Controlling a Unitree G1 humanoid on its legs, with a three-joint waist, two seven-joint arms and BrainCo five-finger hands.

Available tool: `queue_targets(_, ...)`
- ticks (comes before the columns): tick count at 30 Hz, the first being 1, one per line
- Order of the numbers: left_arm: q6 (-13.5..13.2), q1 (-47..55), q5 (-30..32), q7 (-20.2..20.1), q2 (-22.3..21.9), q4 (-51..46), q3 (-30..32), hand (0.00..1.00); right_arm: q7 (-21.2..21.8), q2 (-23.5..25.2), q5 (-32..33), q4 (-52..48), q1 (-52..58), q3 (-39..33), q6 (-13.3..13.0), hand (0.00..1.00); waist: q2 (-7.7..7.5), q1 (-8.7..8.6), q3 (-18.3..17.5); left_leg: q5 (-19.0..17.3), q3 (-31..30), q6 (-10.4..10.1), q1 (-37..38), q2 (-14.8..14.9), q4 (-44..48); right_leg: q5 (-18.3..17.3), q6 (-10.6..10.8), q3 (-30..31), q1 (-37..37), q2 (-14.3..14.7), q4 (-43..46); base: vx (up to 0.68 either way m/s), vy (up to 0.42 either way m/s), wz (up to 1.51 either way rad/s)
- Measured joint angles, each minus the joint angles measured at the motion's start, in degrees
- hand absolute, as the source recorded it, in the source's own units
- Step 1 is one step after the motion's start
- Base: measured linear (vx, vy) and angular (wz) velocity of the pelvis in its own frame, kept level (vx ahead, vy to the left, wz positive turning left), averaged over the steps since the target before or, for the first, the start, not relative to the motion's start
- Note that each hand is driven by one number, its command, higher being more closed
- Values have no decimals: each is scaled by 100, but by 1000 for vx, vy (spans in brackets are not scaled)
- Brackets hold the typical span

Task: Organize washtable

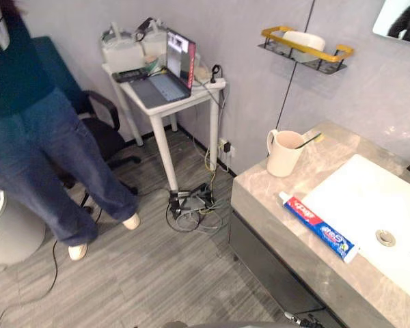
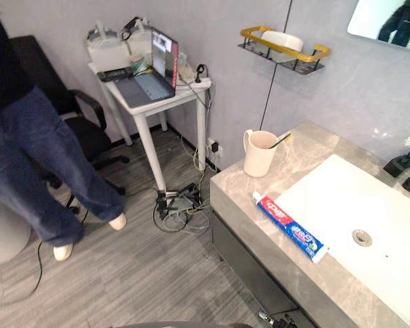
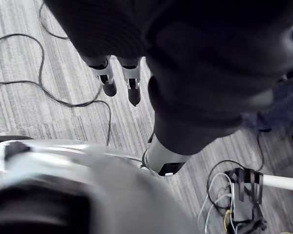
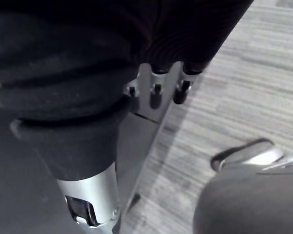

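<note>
Toothpaste (image 1: pixel 318 227) is lying on the washtable (image 1: pixel 260 198); we are seeing left hand (image 3: pixel 132 87) and right hand (image 4: pixel 156 95) hanging loose-fingered, empty, down by the floor (image 4: pixel 244 87).

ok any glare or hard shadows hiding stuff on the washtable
Left eye view: soft even light, toothpaste and cup plainly lit, no hard shadow across either. Right eye view: the white basin is bright yet its drain shows; the mirror reflects a person, no glare.
</note>
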Motion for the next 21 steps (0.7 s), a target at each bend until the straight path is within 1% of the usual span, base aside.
queue_targets(1,10,90,-24,5,18,52,85,0,-2,-26,-1,135,-28,0,1,0,-28,9,6,-23,-11,6,-256,-9,92,-24,44,72,141,-114,-139,357,237,-47)
queue_targets(2,34,160,-52,12,38,59,134,0,-2,-53,-12,268,-84,6,0,0,-82,51,58,-156,-52,-33,-599,-65,72,-125,223,191,298,-303,-259,289,227,-21)
queue_targets(3,45,164,-73,12,30,60,169,0,-3,-80,-23,347,-115,-10,5,0,-82,94,105,-264,-103,-74,-755,-102,30,-162,286,249,362,-385,-285,220,214,-20)
queue_targets(4,47,161,-158,21,-25,60,269,0,-5,-152,-44,455,-178,-17,17,0,-48,123,167,-451,-317,-172,-1045,-244,-218,-201,352,337,460,-520,-298,192,260,-24)
queue_targets(5,46,185,-223,25,-54,60,295,0,-6,-176,-46,522,-256,-10,16,0,-75,132,199,-516,-518,-221,-1179,-429,-613,-278,485,432,495,-665,-278,215,363,-38)
queue_targets(6,45,241,-245,30,-89,60,289,0,-8,-178,-48,530,-301,-5,10,0,-71,136,234,-517,-804,-225,-1181,-608,-1187,-370,638,554,497,-779,-225,252,476,-74)
queue_targets(7,45,326,-372,74,-167,66,268,0,-10,-198,-48,516,-429,43,-9,0,53,160,272,-457,-1326,-308,-993,-699,-2435,-515,865,805,476,-786,-99,243,525,-126)
queue_targets(8,55,326,-455,139,-179,130,223,0,-10,-199,-48,419,-475,180,-31,0,166,265,282,-527,-1628,-489,-677,-740,-3375,-732,1136,1131,374,-739,66,189,438,-129)
queue_targets(9,67,217,-456,180,-131,160,218,0,-7,-107,-48,353,-431,327,-47,0,99,275,289,-558,-1432,-623,-575,-794,-3529,-697,1200,1211,287,-837,112,149,312,-106)
queue_targets(10,44,134,-454,233,-14,147,172,0,5,-5,-47,210,-361,561,-100,0,-56,268,277,-489,-1285,-700,-452,-868,-3617,-510,1248,1226,147,-815,179,161,277,-122)
queue_targets(11,24,-51,-456,316,208,0,79,0,-11,49,-53,199,-391,803,-143,0,-277,341,363,-423,-2025,-565,-429,-1237,-3297,-445,1183,1456,-67,-914,238,170,201,-163)
queue_targets(12,20,-122,-470,369,151,-118,71,0,-17,70,-50,152,-381,808,-163,0,-259,359,341,-680,-2525,-666,-385,-1300,-3200,-387,1210,1750,-146,-850,191,125,155,-183)
queue_targets(13,18,-152,-486,422,130,-205,54,0,-20,58,-44,79,-365,816,-179,0,-150,367,314,-994,-2500,-640,-287,-1187,-3269,-308,1218,1872,-237,-737,170,45,175,-207)
queue_targets(14,5,-218,-493,475,211,-326,-28,0,-24,126,-47,57,-387,904,-196,0,-152,408,302,-1227,-1991,-356,-204,-983,-3285,-142,1296,2210,-472,-607,156,4,268,-247)
queue_targets(15,-6,-286,-492,520,262,-426,-137,0,-8,125,-39,1,-354,897,-203,0,-140,362,290,-1300,-1505,-308,-153,-822,-3318,152,1302,2436,-610,-530,-5,-22,304,-266)
queue_targets(16,-19,-383,-497,523,276,-470,-221,0,-13,136,-31,-47,-275,864,-210,0,-126,281,278,-1366,-1166,-269,-131,-752,-3317,379,1337,2593,-703,-500,-184,-54,170,-210)
queue_targets(17,-26,-450,-500,524,285,-470,-272,0,-13,165,1,-40,-257,823,-208,0,-116,250,263,-1404,-917,-250,-115,-704,-3334,533,1360,2756,-797,-478,-292,-83,164,-220)
queue_targets(18,-36,-590,-581,519,298,-521,-439,0,-23,160,126,-91,-262,643,-161,0,-144,175,243,-1445,-273,-178,-61,-584,-3378,767,1381,3106,-1038,-449,-478,-63,133,-199)
queue_targets(19,-56,-641,-635,517,291,-522,-464,0,-21,171,197,-116,-262,580,-144,0,-149,115,245,-1479,-55,-168,-26,-567,-3375,839,1378,3160,-1134,-429,-504,-45,122,-228)
queue_targets(20,-82,-742,-715,512,287,-523,-544,0,-6,203,256,-169,-266,461,-139,0,-146,50,246,-1552,348,-143,43,-527,-3360,987,1414,3247,-1311,-375,-517,-11,52,-183)
queue_targets(21,-85,-900,-791,505,266,-520,-623,0,-10,201,275,-171,-274,321,-132,0,-124,51,237,-1591,674,-132,83,-459,-3365,1232,1419,3093,-1445,-331,-630,0,58,-164)
